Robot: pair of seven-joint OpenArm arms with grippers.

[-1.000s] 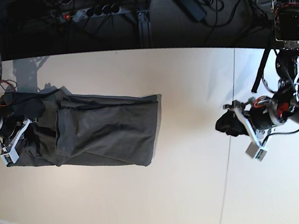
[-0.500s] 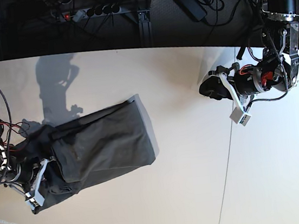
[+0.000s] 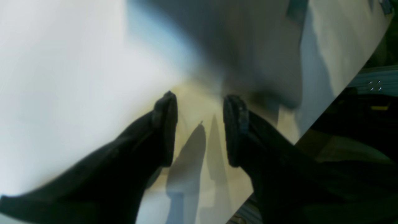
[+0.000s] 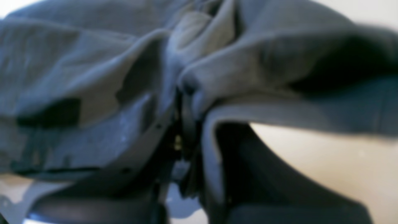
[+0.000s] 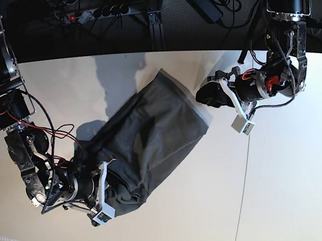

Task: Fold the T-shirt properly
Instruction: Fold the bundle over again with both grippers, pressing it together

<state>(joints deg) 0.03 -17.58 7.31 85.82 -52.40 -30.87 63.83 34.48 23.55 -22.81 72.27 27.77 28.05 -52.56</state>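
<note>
The dark olive-grey T-shirt [image 5: 150, 130] lies folded in a long band, running diagonally from front left to back right on the white table [image 5: 288, 199]. My right gripper [image 5: 105, 186] is shut on its bunched front-left end; the right wrist view shows cloth [image 4: 93, 77] pinched at the gripper [image 4: 186, 105]. My left gripper [image 5: 205, 98] is open and empty, just right of the shirt's back-right end. In the left wrist view the gripper [image 3: 200, 124] hovers over bare table, with nothing between its fingers [image 3: 164, 124].
A thin seam [image 5: 245, 181] runs across the table on the right. The table's back edge [image 5: 141, 51] borders a dark area with a power strip [image 5: 101, 12] and cables.
My right arm has swung the shirt's held end toward the front, so the band turned and now points to the back right. My left arm has moved back and left, toward the shirt's far end.
</note>
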